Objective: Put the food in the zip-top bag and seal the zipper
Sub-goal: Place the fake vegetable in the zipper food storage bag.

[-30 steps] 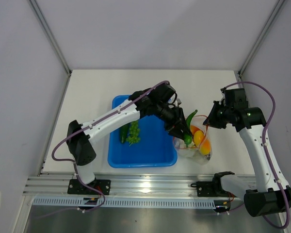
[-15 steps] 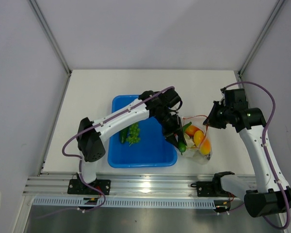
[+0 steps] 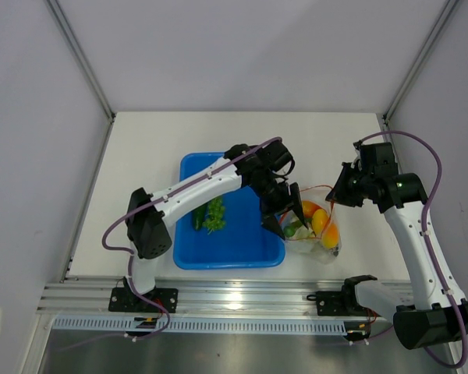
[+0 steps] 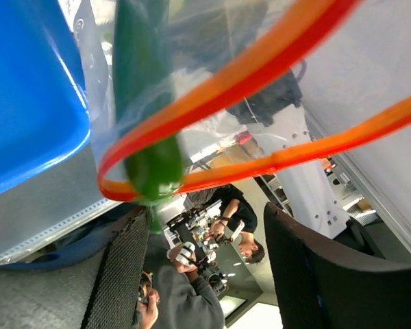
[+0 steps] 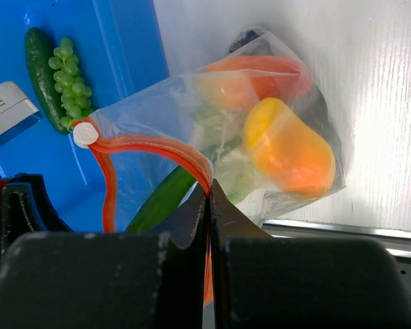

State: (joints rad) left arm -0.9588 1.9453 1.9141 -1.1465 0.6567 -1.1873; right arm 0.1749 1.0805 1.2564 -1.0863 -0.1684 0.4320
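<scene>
Just finishing the drop: carrying the green pepper [image 4: 147, 103] a second ago, now spreading the left gripper [image 3: 285, 220] wide open right at the mouth of the zip-top bag [image 5: 260, 137], near the desk's front edge, right of middle. Looking mostly inside, one end right at the zipper [image 4: 260, 68]. Pinching that strip tight with the right gripper [image 5: 209, 195], propping the mouth open. Probably heading next for the cucumber [image 5: 40, 68] and green bunch [image 5: 68, 82] waiting in the blue tray [image 5: 130, 41].

Lab cell: white panels [image 3: 242, 54], aluminium rails [image 3: 234, 294]
</scene>
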